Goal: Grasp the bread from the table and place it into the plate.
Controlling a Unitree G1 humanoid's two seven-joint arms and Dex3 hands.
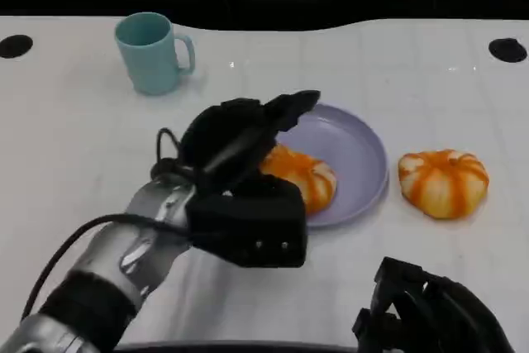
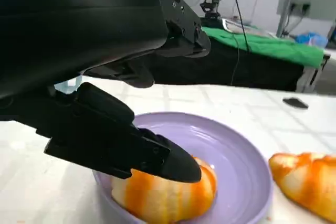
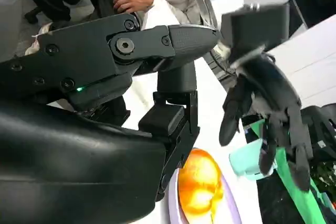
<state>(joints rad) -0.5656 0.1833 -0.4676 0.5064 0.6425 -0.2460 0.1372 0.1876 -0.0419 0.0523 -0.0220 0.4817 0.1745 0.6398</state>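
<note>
Bread (image 1: 306, 178) lies on the near-left part of the purple plate (image 1: 355, 150), directly under the left hand (image 1: 240, 134); fingers (image 2: 131, 148) spread over it, gripping nothing. Second bread (image 1: 444, 182) sits on the white table (image 1: 74, 130), beyond the plate's far side from that hand. Right hand (image 1: 430, 312) low, nearer the robot; holding nothing, though how far it is closed cannot be told. Teal mug (image 1: 153, 51) beyond the left hand.

The white table (image 1: 74, 130) carries a teal mug (image 1: 151, 52) toward its far left, handle turned to the right. Near the middle lies a lavender plate (image 1: 359, 150). Just beside the plate's right rim, apart from it, an orange-and-white striped bread roll (image 1: 443, 182) rests directly on the tabletop. Two round black marks sit near the far edge, one at the left (image 1: 15, 45) and one at the right (image 1: 507, 50).
</note>
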